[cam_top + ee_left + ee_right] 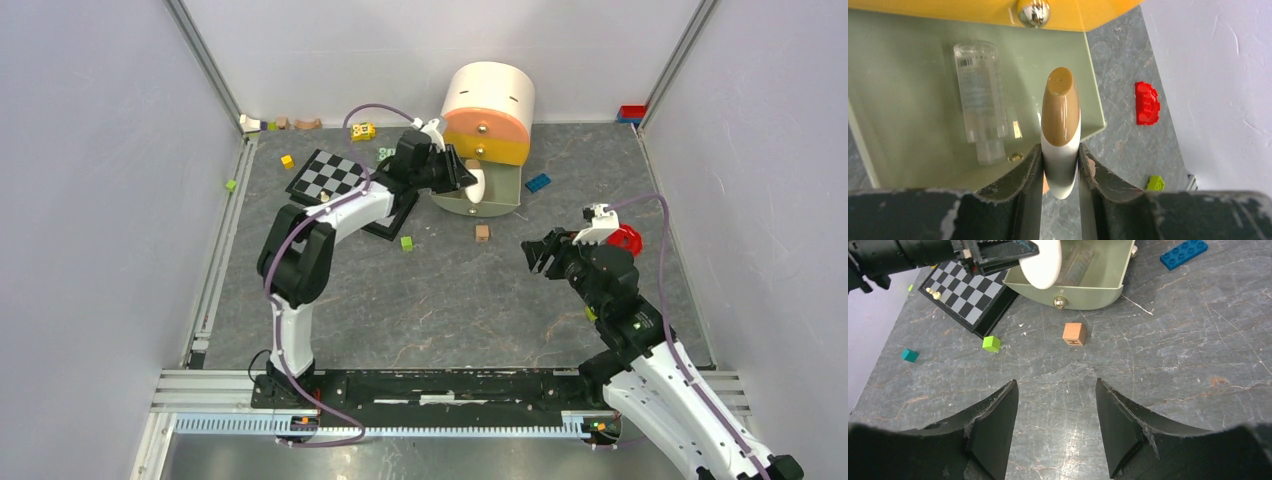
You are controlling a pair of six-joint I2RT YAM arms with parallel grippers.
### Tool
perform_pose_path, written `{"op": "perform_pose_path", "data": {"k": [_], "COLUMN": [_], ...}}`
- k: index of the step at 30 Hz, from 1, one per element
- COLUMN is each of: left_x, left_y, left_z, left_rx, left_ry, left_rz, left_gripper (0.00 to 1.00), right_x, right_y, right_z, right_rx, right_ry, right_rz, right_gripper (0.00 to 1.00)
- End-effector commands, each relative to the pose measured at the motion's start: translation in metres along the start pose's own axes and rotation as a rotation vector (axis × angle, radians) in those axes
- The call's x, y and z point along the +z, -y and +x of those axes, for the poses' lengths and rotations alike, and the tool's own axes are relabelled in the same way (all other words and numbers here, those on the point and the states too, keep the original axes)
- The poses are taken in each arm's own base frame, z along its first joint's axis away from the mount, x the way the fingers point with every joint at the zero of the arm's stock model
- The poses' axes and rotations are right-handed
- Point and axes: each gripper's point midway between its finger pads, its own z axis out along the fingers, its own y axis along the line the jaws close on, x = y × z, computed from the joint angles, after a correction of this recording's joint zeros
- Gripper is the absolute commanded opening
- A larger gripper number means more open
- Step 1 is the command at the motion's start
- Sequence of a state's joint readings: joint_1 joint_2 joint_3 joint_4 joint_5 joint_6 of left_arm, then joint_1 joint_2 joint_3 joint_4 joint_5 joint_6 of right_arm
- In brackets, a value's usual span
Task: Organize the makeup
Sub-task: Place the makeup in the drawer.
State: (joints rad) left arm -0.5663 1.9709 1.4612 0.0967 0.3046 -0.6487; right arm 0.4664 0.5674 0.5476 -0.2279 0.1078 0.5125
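Left arm, upper centre of the top view: the left gripper (462, 176) is clamped on the white egg-shaped sponge (1060, 117), one finger pressed to each side of its white lower half. The glossy tan end points away from the wrist. The sponge hangs over the middle of the pale green drawer (898, 125), which is pulled out from the foot of the round organizer (490, 100). Whether it touches the drawer cannot be told. A clear tube (979, 100) lies lengthwise on the drawer floor, left of the sponge in the wrist view. The chessboard (330, 176) sits left of the drawer.

Right arm, lower right of the top view: the right gripper (1055, 385) hovers over bare table (1173, 340), jaws parted, grasping nothing. A wooden cube (1074, 333) and a green cube (991, 343) lie beyond it.
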Motion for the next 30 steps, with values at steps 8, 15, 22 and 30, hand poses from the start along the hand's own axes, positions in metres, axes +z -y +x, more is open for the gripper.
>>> {"op": "perform_pose_path", "data": {"k": [8, 15, 22, 30], "left_x": [0.049, 0.071, 0.074, 0.067], "left_y": [0.004, 0.001, -0.016, -0.016], "left_z": [-0.016, 0.003, 0.018, 0.009], "left_rx": [0.047, 0.067, 0.110, 0.150], "left_ry": [0.007, -0.034, -0.068, -0.057], "left_rz": [0.040, 0.016, -0.076, -0.106], "left_gripper": [0.02, 0.03, 0.15, 0.43], "right_x": [-0.011, -0.012, -0.013, -0.014], "right_y": [0.014, 0.017, 0.015, 0.016], "right_z": [-0.011, -0.010, -0.009, -0.009], "right_rx": [-0.063, -0.070, -0.072, -0.071], "right_ry": [0.035, 0.031, 0.027, 0.029], "right_rz": [0.069, 0.079, 0.069, 0.070], "right_gripper": [0.65, 0.65, 0.65, 0.66]}}
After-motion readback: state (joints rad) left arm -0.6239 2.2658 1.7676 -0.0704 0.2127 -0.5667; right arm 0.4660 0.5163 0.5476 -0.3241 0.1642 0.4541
